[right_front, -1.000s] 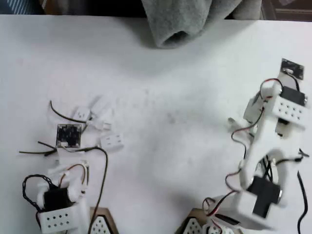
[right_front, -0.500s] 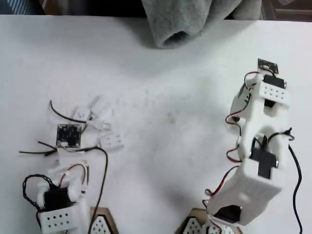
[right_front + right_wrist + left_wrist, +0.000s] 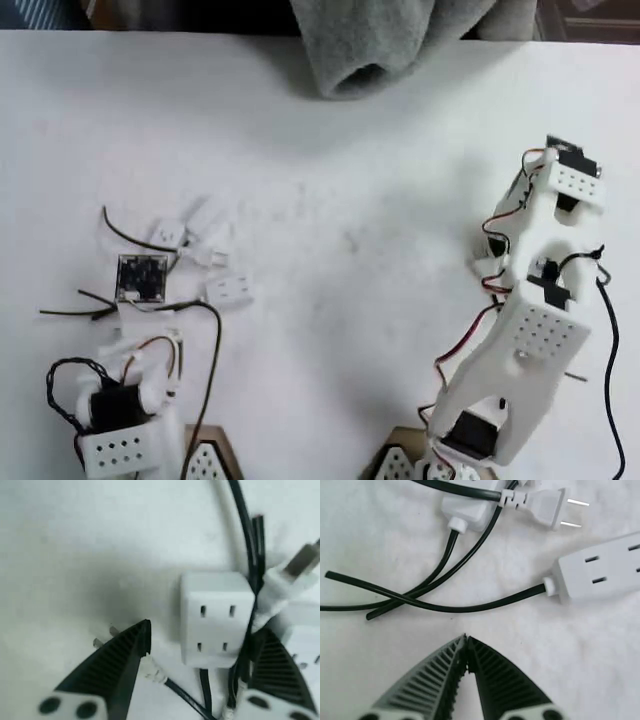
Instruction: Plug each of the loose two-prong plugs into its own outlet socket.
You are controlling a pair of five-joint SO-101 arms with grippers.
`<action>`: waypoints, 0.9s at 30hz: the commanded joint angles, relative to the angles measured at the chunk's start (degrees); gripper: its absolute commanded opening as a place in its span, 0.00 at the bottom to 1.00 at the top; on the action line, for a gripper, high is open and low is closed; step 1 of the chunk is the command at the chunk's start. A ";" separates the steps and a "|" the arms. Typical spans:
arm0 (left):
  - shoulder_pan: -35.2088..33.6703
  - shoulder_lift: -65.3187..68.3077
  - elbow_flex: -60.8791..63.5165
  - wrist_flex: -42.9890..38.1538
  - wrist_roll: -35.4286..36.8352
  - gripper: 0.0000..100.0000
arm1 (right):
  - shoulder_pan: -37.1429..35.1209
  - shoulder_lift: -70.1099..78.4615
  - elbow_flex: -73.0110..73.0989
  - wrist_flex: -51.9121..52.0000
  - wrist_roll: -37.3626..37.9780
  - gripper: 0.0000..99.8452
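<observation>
L gripper [image 3: 466, 642] closed tight, empty, near socket strip [image 3: 605, 570]; plug [image 3: 545, 507] near strip. R gripper [image 3: 204, 631] far from strip, jaws spread wide round cube socket [image 3: 216, 611], not gripping

A white two-prong plug [image 3: 545, 507] lies flat, prongs bare, unplugged, near a long white outlet strip [image 3: 605, 575] whose slots face up, empty. Across the way, a white cube-shaped outlet block [image 3: 217, 617] sits empty too, another white plug [image 3: 282, 586] loose just beside it.

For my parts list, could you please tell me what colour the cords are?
Black cords; best seen in the left wrist view.
</observation>
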State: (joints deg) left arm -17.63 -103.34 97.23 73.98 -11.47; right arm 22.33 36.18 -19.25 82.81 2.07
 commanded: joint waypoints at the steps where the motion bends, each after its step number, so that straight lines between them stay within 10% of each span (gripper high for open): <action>1: -0.40 -0.31 -0.18 -0.88 -0.18 0.02 | -0.13 0.04 -5.19 5.85 0.35 0.32; 14: -0.40 -0.31 -0.18 -0.88 -0.18 0.02 | 0.13 0.13 -6.15 5.14 0.35 0.07; 27: -0.40 -0.31 -0.18 -0.88 -0.18 0.02 | 0.04 -5.58 -20.84 15.69 3.08 0.07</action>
State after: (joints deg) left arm -17.63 -103.34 97.23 73.98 -11.47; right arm 23.21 36.88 -30.51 94.33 4.70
